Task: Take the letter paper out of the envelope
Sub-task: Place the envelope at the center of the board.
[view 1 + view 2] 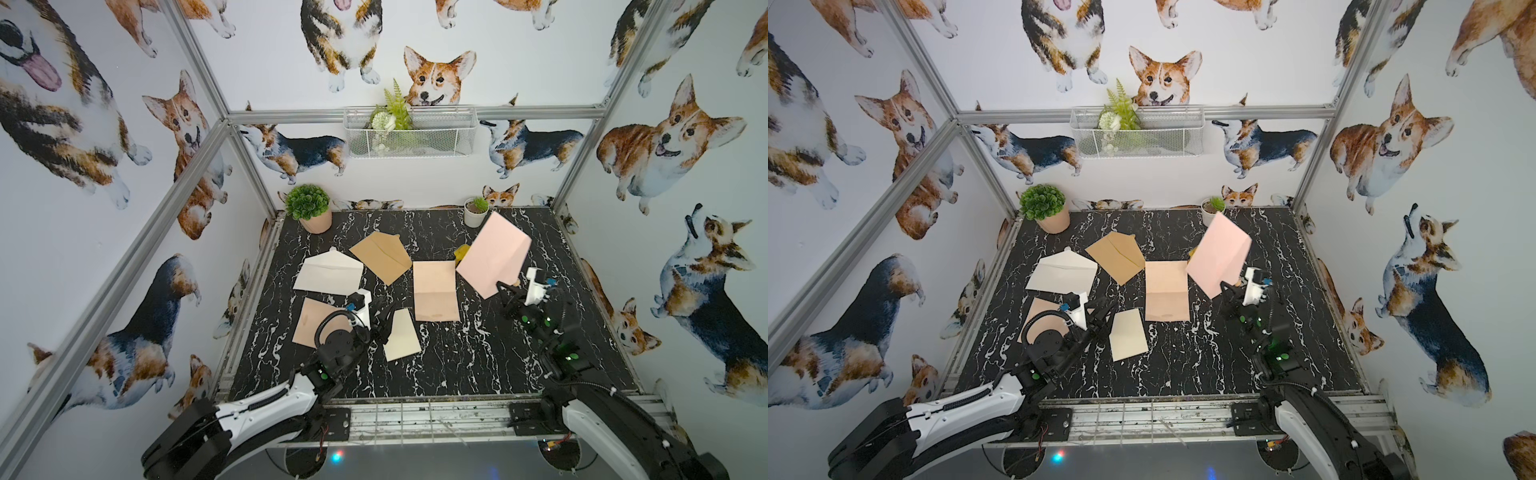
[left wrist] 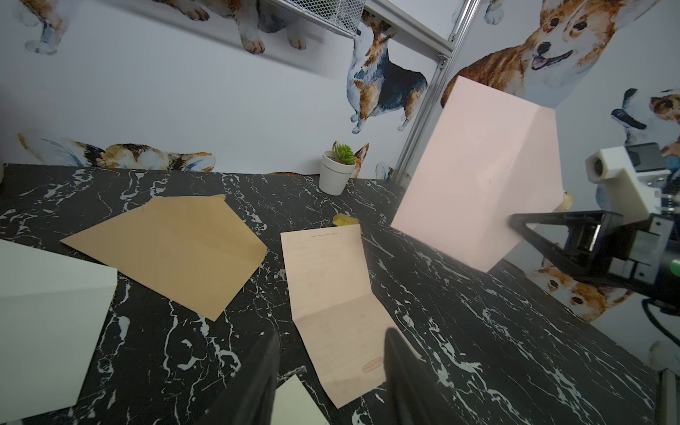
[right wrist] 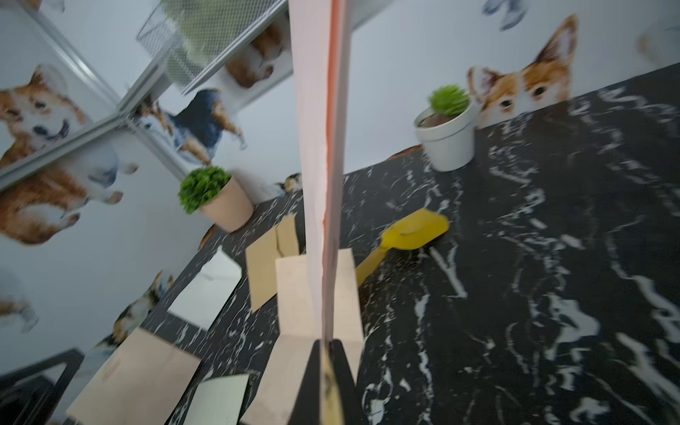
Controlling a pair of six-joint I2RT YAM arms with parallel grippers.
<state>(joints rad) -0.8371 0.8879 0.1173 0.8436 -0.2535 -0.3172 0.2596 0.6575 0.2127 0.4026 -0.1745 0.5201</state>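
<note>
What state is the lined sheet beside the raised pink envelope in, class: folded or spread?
Spread. The lined sheet lies opened out on the table, one crease across its face.

Bright, even light (right-wrist view motion-blurred)

A black, white-veined tabletop (image 1: pixel 457 365) carries scattered stationery: a white envelope (image 1: pixel 328 274) lies flat beside a brown envelope (image 1: pixel 382 255), with an unfolded peach letter sheet (image 1: pixel 435 291) to their right. A second peach sheet (image 1: pixel 307 322) and a cream sheet (image 1: pixel 402 336) lie nearer the front. A yellow scoop (image 3: pixel 412 230) lies toward the back, while a leafy potted plant (image 1: pixel 313 212) and a small white pot (image 1: pixel 476 212) stand along the rear edge.
</note>
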